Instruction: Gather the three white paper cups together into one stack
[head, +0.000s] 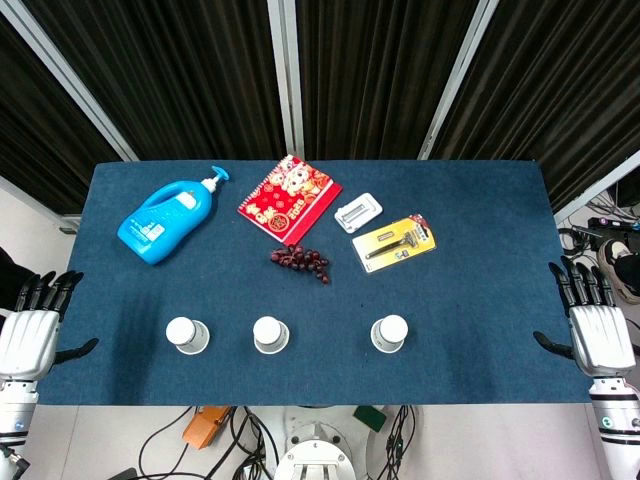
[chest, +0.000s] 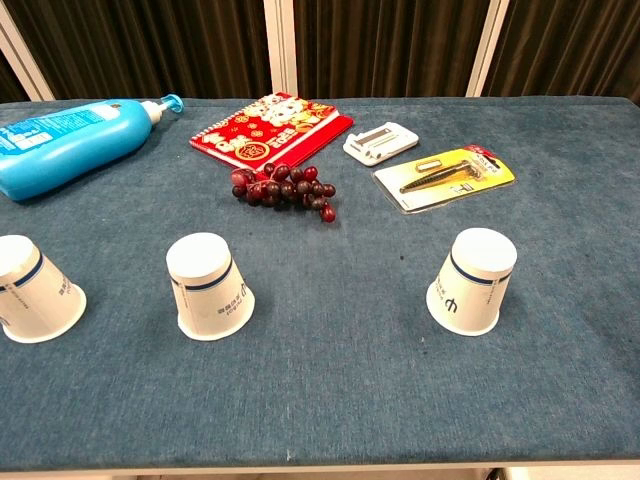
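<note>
Three white paper cups stand upside down in a row near the table's front edge: the left cup, the middle cup and the right cup. They stand apart from one another. My left hand hovers at the table's left edge with fingers spread and holds nothing. At the table's right edge my right hand is likewise spread and empty. Neither hand shows in the chest view.
Behind the cups on the blue table lie a bunch of dark grapes, a blue pump bottle, a red notebook, a small white object and a yellow-carded razor pack.
</note>
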